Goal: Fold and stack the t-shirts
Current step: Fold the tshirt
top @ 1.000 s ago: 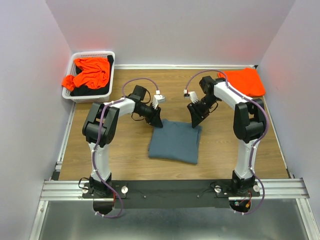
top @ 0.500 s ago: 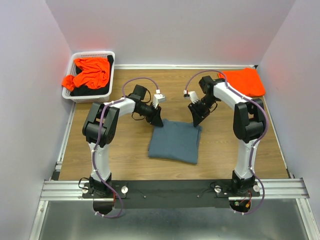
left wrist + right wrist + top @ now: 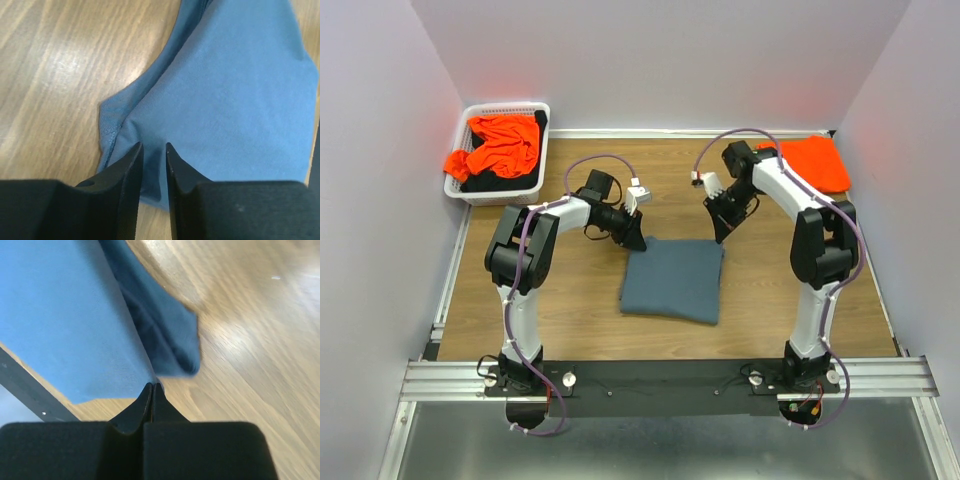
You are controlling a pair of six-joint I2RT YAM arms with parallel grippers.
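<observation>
A slate blue-grey t-shirt (image 3: 672,281) lies folded into a rough square at mid-table. My left gripper (image 3: 637,241) hangs at its far left corner; in the left wrist view the jaws (image 3: 154,146) stand open by a narrow gap just above the cloth (image 3: 235,100), with nothing between them. My right gripper (image 3: 722,233) is at the shirt's far right corner, shut (image 3: 151,386), its tips at the edge of the layered cloth (image 3: 75,320). A folded orange t-shirt (image 3: 812,162) rests at the far right. Another orange t-shirt (image 3: 500,145) is crumpled in the basket.
The white slotted basket (image 3: 535,170) stands in the far left corner against the wall. Grey walls close in the wooden table (image 3: 570,290) on three sides. A black rail with both arm bases runs along the near edge (image 3: 660,385).
My right gripper has shut and drawn back a little toward the far right. The blue-grey shirt has shifted slightly. The left jaws have narrowed a bit.
</observation>
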